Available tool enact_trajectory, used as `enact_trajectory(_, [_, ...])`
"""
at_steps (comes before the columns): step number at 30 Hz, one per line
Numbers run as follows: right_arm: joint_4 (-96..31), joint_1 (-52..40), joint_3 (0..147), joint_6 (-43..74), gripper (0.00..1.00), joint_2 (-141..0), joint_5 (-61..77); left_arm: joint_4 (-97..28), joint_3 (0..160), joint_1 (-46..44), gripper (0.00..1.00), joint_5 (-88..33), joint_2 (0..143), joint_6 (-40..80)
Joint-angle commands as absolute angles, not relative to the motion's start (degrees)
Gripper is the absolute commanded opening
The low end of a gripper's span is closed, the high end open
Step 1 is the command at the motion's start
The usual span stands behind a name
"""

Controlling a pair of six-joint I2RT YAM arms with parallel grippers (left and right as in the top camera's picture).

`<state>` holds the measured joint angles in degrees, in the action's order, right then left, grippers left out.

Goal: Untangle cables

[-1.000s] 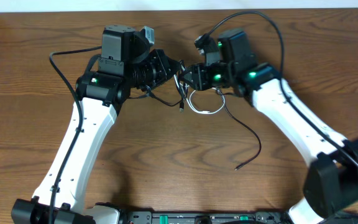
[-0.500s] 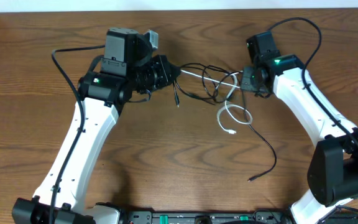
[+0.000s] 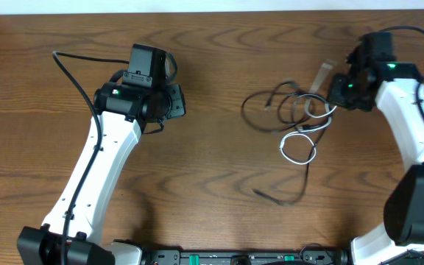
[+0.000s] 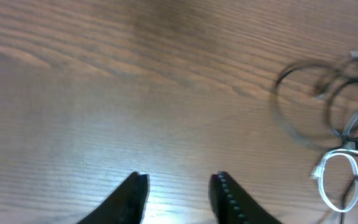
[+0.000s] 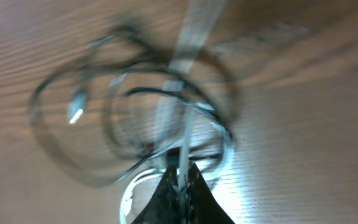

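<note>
Presently the left gripper (image 3: pixel 177 100) sits over the left half of the table (image 3: pixel 212 184), well apart from both cables. Its fingers (image 4: pixel 137 191) stand apart at a moderate gap with only bare wood between them.

The right gripper (image 3: pixel 336 91) is at the far right, near the back edge of the table. Its jaws are pressed together, and the wrist view shows a strand of the white cable (image 3: pixel 301 134) running into the closed tips. That view is heavily blurred.

The cables lie in the right half of the table, just left of the right gripper:
- The black cable (image 3: pixel 244 109) forms loose loops that overlap the white strand.
- The white cable makes a small loop on the near side of those loops.
- The black cable's tail runs toward the front of the table and ends at a plug (image 3: pixel 262 193) lying free on the wood.
- Whether the two cords are still knotted cannot be told.

Room for movement:
- Wide bare wood lies between the left gripper and the cables.
- More bare wood lies along the front.
- On the right gripper's side the margin to the back edge is slim.

Change from half a second ago:
- Then the cords were stretched between both grippers at mid-table, with the left one clamped on them.
- The left gripper has since let go and drawn back leftward.
- The right arm has swung further right, dragging the bundle with it.
- The black tail has shifted leftward.
</note>
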<state>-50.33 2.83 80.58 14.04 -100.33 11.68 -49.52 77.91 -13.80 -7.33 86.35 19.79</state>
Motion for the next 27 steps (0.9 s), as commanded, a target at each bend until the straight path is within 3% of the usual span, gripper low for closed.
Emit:
enact_trajectory(1, [-50.61, 3.73, 80.68, 6.24, 0.01, -98.24, 27.62, -47.24, 77.71, -13.89, 0.44, -10.7, 86.96, 15.16])
enact_trajectory(5, [-51.42, 2.35, 80.68, 6.33, 0.01, -98.26, 27.81, -40.01, 77.12, -15.94, 0.51, -24.88, 89.54, 13.96])
enact_trajectory(8, [-52.18, 1.61, 80.68, 6.33, 0.01, -98.24, 27.46, -34.61, 77.12, -19.64, 0.51, -28.99, 94.3, 14.61])
enact_trajectory(13, [-53.39, 1.72, 80.66, 6.35, 0.01, -98.26, 25.93, -25.28, 77.12, -26.06, 0.55, -28.97, 103.88, 26.33])
enact_trajectory(17, [-54.48, 1.72, 80.66, 6.35, 0.01, -98.26, 24.47, -15.14, 77.14, -30.68, 0.6, -28.97, 112.42, 42.33])
enact_trajectory(27, [-54.76, 1.72, 80.66, 6.33, 0.01, -98.26, 23.29, 0.58, 77.14, -35.99, 0.6, -26.63, 122.65, 60.66])
